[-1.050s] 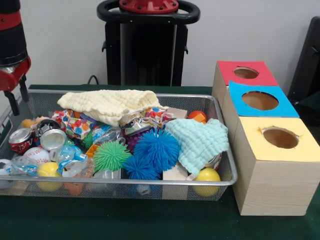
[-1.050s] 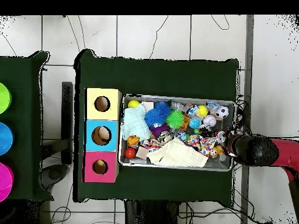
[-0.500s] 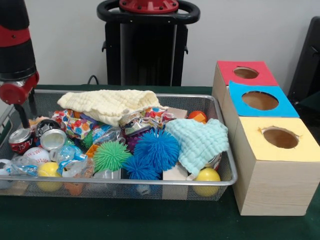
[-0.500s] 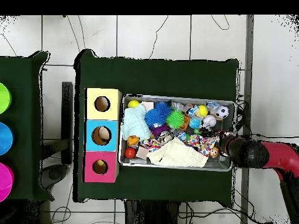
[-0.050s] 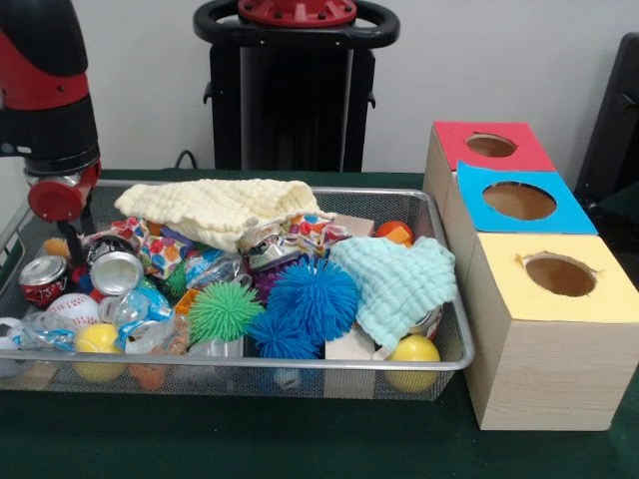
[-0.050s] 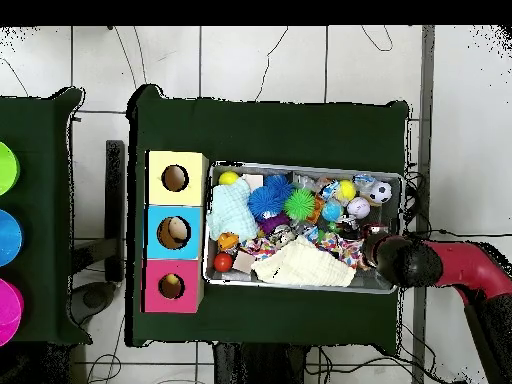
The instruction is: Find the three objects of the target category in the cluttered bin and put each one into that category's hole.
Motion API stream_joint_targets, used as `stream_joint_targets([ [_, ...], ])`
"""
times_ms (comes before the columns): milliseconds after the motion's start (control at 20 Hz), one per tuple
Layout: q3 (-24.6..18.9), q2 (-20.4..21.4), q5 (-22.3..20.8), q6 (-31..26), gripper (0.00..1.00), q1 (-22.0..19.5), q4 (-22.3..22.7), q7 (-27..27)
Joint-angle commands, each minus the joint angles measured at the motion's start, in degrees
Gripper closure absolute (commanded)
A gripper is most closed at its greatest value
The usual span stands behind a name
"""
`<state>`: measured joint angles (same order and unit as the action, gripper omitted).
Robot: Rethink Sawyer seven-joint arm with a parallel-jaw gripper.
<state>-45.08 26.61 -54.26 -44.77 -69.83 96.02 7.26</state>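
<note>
Judged target: crushed silver drinks can [image 5: 118, 272], open mouth turned to the near side, lying at the left end of the wire mesh bin [image 5: 300, 367]. Touching, or nearly touching, a crushed red drinks can [image 5: 42, 280] on its left. Third of the kind not identified in either view. Category itself not stated; inferred only from where the arm stands.

Red and black gripper [image 5: 80, 257] low over the gap between the two cans, at the far side of them. Whether released or clenched: released, holding nothing, tips down among the clutter.

For the step in hand:
- Descend straight onto one can only; avoid straddling both.
- Close across the flattened body rather than the rim, to prevent slipping.
- Keep clear of the white baseball [image 5: 72, 310] just near, and the spotted wrapped parcel [image 5: 150, 249] to the right.
- Lift vertically before travelling right, clear of the cream folded cloth [image 5: 215, 207].

Matching hole among the red-topped [image 5: 454, 140], blue-topped [image 5: 479, 185] and yellow-topped [image 5: 499, 259] wooden boxes at far right: undetermined.
</note>
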Motion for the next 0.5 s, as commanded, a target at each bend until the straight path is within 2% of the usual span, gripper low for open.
stream_joint_targets([
  [50,1.5,-0.2,-3.4,2.6,0.00,-0.4,4.5,-6.3],
  [200,1.8,2.6,-3.6,2.4,0.00,-2.7,7.9,-6.5],
  [500,3.0,2.1,-6.4,5.4,0.00,-4.7,10.7,-5.2],
])
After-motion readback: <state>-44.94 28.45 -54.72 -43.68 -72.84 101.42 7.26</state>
